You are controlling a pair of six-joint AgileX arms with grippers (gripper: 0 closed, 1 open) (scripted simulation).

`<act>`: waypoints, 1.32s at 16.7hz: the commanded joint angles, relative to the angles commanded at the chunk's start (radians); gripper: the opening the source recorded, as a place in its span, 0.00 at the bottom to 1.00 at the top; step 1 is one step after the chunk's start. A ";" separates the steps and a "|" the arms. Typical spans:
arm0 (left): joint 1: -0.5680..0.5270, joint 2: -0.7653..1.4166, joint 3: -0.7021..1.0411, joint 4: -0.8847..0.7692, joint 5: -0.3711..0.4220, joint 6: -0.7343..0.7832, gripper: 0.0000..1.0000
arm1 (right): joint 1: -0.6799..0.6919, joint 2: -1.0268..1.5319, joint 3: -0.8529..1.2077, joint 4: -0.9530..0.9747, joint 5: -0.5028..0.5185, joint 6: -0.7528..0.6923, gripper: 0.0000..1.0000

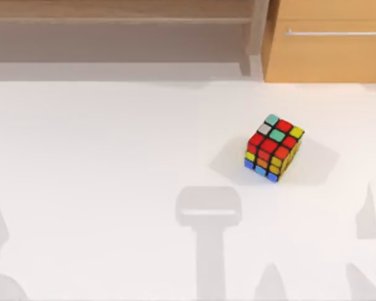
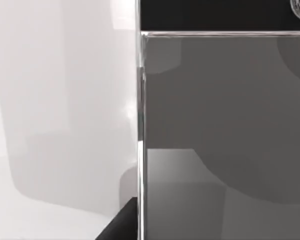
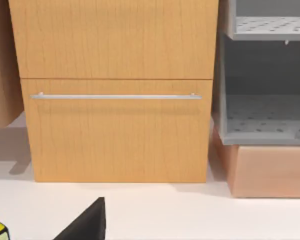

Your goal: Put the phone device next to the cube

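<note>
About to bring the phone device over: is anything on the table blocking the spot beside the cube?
Nothing visible does. In the top view only shadows lie on the white table around the cube. The wooden cabinet stands at the far edge, apart from it. The phone device is close up in the left wrist view.

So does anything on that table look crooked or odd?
The cube sits turned at an angle to the table's edges, on the right side. The phone appears close up in the left wrist view. Nothing looks spilled or damaged.
</note>
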 joint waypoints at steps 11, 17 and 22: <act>-0.003 -0.061 0.046 -0.096 0.007 -0.004 0.00 | 0.000 0.000 0.000 0.000 0.000 0.000 1.00; -0.025 -0.086 0.095 -0.101 0.006 -0.022 0.00 | 0.000 0.000 0.000 0.000 0.000 0.000 1.00; -0.146 -0.070 0.329 -0.144 0.010 -0.123 0.00 | 0.000 0.000 0.000 0.000 0.000 0.000 1.00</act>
